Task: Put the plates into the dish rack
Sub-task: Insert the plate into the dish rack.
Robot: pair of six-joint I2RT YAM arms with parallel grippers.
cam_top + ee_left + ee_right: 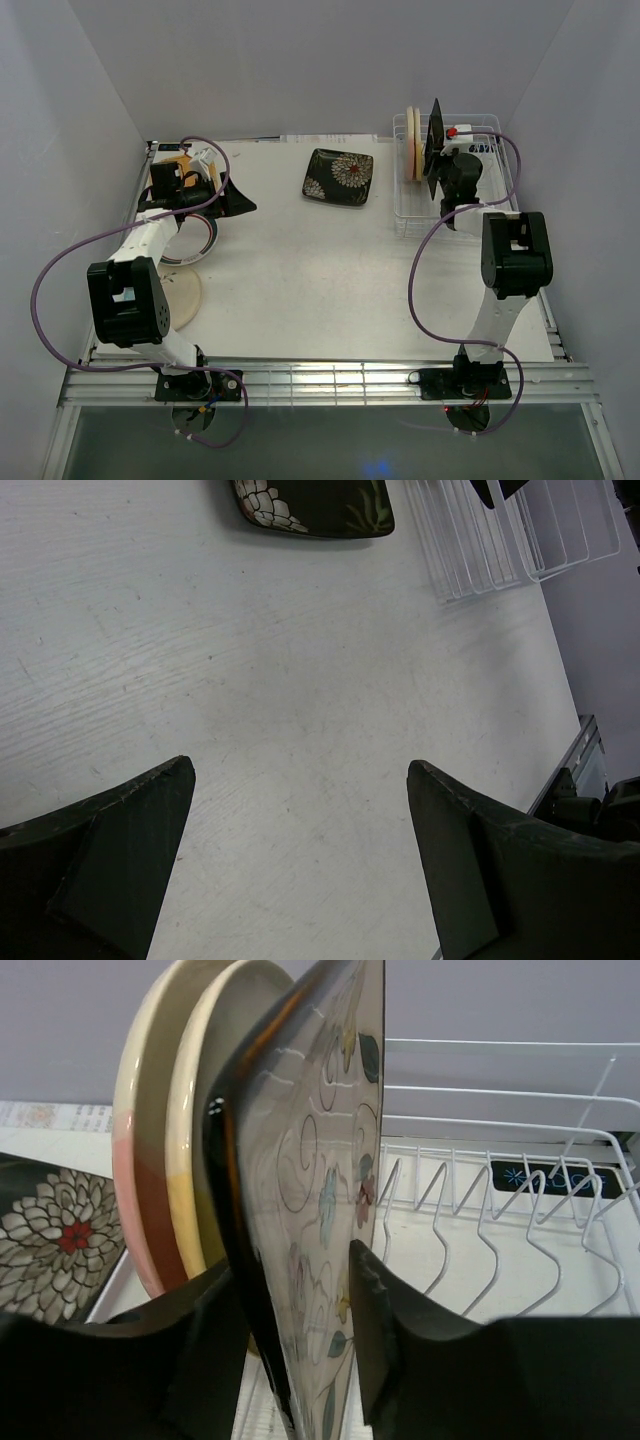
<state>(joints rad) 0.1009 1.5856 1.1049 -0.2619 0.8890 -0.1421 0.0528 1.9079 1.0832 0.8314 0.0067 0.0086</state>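
**Plate on edge at the rack**

Right pincer [295,1290] pinches a square floral plate [320,1190] between its two dark fingers, one on the pale flowered face and one on the dark back. The plate stands upright on its edge. Whether its lower edge sits between the tines cannot be told, as the fingers hide it. Just beside its back stands the yellow-cream plate [195,1160], and behind that the pink-cream plate [135,1160], both upright at the far left end of the white wire dish rack [412,215]. The slots to the right of the held plate are bare wire. Left of the rack, near the middle of the desk [320,290], a black floral plate [339,176] lies flat. Across the desk, the left pincer [300,780] hangs with its fingers spread wide over bare desktop, holding nothing. Below the left arm [150,240] lie a rimmed round plate [208,240] and a cream round plate [190,297], both partly hidden, with an orange plate [172,160] showing at the far left corner.
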